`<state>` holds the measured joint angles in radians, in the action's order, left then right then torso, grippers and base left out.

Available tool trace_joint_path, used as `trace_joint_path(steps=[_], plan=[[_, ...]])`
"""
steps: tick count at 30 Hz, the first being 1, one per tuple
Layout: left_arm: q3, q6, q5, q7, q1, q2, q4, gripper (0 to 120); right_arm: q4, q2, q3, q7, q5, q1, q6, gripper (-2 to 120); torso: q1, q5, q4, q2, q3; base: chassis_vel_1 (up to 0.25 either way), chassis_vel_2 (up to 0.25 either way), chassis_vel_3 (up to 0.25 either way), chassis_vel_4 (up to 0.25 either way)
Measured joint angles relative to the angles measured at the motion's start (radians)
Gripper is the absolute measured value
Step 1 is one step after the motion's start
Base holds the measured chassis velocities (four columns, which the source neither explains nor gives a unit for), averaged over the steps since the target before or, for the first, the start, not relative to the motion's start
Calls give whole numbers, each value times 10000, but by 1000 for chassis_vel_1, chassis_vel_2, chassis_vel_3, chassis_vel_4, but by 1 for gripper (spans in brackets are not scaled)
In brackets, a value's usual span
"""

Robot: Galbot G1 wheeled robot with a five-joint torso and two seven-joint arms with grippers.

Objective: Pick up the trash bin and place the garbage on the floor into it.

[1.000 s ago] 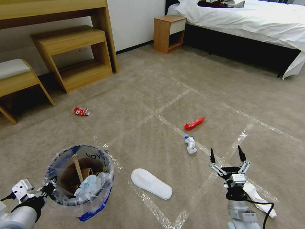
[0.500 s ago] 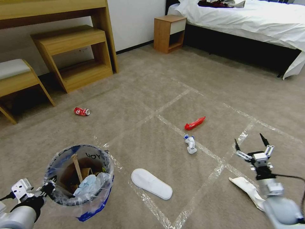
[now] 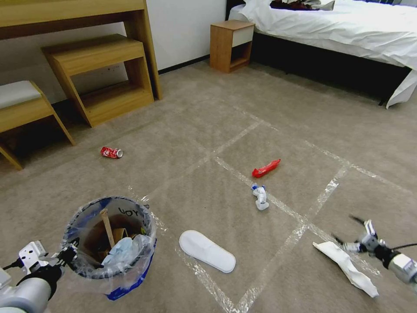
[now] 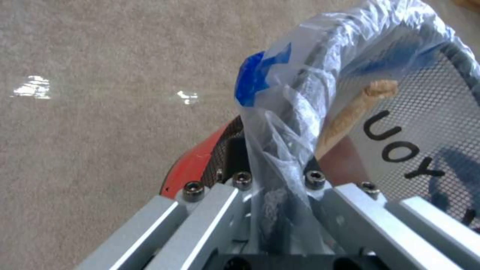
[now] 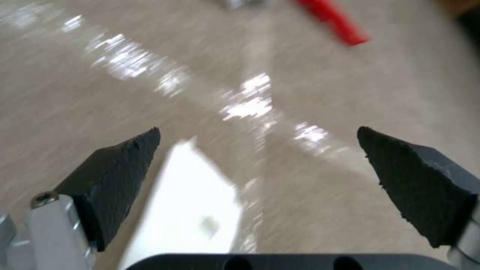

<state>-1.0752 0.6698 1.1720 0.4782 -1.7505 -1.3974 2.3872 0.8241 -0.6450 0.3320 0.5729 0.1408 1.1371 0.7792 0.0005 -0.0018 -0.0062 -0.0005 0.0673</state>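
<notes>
The trash bin, blue-sided with a clear bag, is at the front left and holds a wooden stick, paper and a blue mask. My left gripper is shut on its near rim, and the left wrist view shows the bag-wrapped rim clamped between the fingers. On the floor lie a white slipper, a second white slipper, a red wrapper, a crumpled white-and-blue wad and a red can. My right gripper is open, low, just above the second slipper.
Wooden desk shelves and a padded stool line the left wall. A nightstand and a bed stand at the back right. Shiny tape strips cross the carpet.
My right arm has swung right and down, from above the tape crossing to just over the slipper at the right. The bin and left arm hold still.
</notes>
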Motion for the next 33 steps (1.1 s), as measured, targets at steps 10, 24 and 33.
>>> trace_joint_path(steps=[10, 24, 33], plan=[[91, -8, -40, -1, 44, 43, -98, 0, -568, 21, -850, 923, 66, -452, -448, 100, 0, -1, 0, 0, 0, 0, 0, 0, 0], [30, -15, -70, 2, -128, 35, 63, 0, -2554, -535, -1959, 597, 38, -2019, -679, 100, 0, -1, 0, 0, 0, 0, 0, 0, 0], [98, -37, -198, 3, -157, -60, 75, 0, -2782, -828, -2276, -993, -145, -2217, -1237, 100, 0, -1, 0, 0, -1, 0, 0, 0, 0]])
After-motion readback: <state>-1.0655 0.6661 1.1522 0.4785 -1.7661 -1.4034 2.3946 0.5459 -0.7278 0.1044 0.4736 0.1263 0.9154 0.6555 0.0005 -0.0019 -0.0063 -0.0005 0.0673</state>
